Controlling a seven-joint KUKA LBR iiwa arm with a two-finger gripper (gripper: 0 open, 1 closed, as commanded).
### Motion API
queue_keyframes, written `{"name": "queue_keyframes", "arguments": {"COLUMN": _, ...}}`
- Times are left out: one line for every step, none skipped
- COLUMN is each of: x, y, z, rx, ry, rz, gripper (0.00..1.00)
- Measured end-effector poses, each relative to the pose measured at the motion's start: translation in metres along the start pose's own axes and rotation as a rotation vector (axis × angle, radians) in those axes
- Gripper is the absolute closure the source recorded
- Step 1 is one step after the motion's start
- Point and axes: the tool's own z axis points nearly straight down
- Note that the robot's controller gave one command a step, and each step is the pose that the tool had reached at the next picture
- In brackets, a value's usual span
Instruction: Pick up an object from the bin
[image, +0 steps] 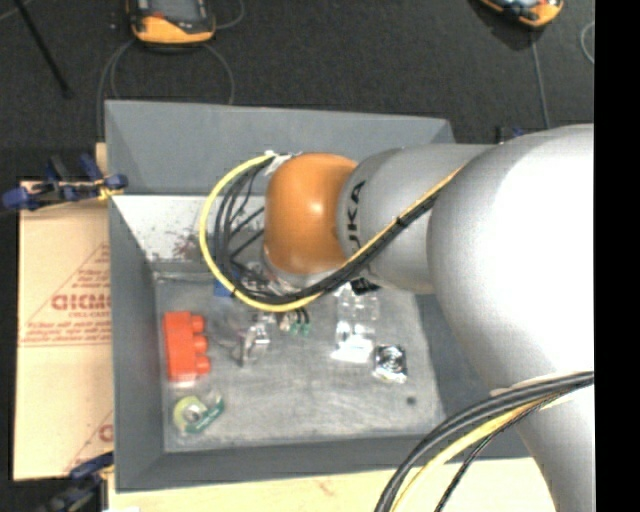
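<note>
My gripper (254, 340) reaches down from under the orange wrist cover to the bin floor, left of the middle. An orange-red block (185, 345) with studs lies just to its left, a short gap away. A small green piece (299, 323) sits close on its right. Further right lies a clear plastic piece (356, 330) with a white base. Nothing shows held by the gripper.
A small greenish round thing (196, 412) lies in the front left corner. A shiny black and silver crumpled thing (390, 362) rests at the right. A blue bit (220, 292) peeks out under the cables at the back. The arm covers the bin's back right.
</note>
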Motion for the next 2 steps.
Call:
{"name": "queue_keyframes", "arguments": {"x": 0.0068, "y": -0.0211, "z": 0.0029, "rx": -0.011, "ry": -0.012, "rz": 0.075, "gripper": 0.00}}
{"name": "queue_keyframes", "arguments": {"x": 0.0084, "y": -0.0216, "z": -0.0001, "rx": -0.007, "ry": 0.006, "rz": 0.075, "gripper": 1.00}}
